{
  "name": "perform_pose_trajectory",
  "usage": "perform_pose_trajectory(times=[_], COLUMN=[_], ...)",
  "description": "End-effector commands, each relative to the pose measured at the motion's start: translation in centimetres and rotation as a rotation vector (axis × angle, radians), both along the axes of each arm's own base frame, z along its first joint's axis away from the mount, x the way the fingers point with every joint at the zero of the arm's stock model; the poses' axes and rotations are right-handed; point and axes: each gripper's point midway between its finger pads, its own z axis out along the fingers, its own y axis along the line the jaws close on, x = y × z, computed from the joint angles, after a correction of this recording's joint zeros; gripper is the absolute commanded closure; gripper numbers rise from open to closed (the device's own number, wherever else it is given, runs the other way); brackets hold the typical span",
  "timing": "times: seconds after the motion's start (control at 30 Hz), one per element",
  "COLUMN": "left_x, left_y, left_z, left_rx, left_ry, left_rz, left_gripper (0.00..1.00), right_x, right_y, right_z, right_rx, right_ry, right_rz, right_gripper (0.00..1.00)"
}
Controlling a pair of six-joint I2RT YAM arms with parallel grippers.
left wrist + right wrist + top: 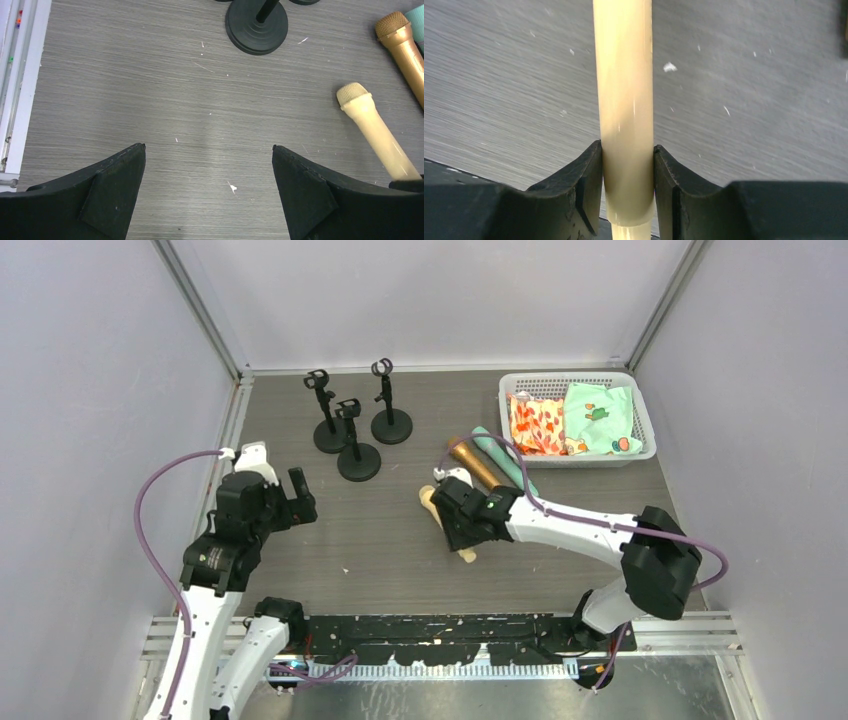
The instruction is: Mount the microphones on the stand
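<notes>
One view, right wrist, shows right pincer [626, 147] pinching the cream microphone [623, 75]; left pincer [209, 146] spread wide

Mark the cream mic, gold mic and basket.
Cream mic [382, 139]: left wrist view, handle.
Gold mic [393, 23]: left wrist view, head.
Basket [550, 387]: top view, far wall.

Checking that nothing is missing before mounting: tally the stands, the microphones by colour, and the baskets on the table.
Stands: 3
Cream microphone: 1
Golden-brown microphone: 1
Mint-green microphone: 1
Basket: 1
Total: 7
</notes>
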Motion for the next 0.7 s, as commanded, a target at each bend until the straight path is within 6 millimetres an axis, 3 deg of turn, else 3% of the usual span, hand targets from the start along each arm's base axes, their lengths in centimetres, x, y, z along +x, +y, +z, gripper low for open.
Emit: perform_pose_trajectory(times=[0.0,0.2,0.47,0.67], left_x=[0.5,0.5,0.5,0.5], left_y=[0.0,0.0,0.0,-0.1], left_z=[0.8,0.9,0.9,1.0], left_rx=[-0.016,-0.018,-0.018,-0.02], left_ry=[-0.045,-0.052,-0.056,-0.058], left_rz=[0.008,0.008,0.011,0.007], left_gripper=[0.02,0.02,0.02,0.02], right_x=[-1.5,-2.8,-3.2,-2.8], right_y=[-3.9,-4.0,-3.9,-2.8], right_z=[-1.2,-3.0,-4.7,-5.2], right_rx=[-0.129,-0.133,-0.136,-0.115], right_ry=[-0.027,-0.014,0.009,0.01], right_rz=[-0.05,-0.057,-0.078,-0.06], right_gripper=[0.67,0.59,0.37,0.23])
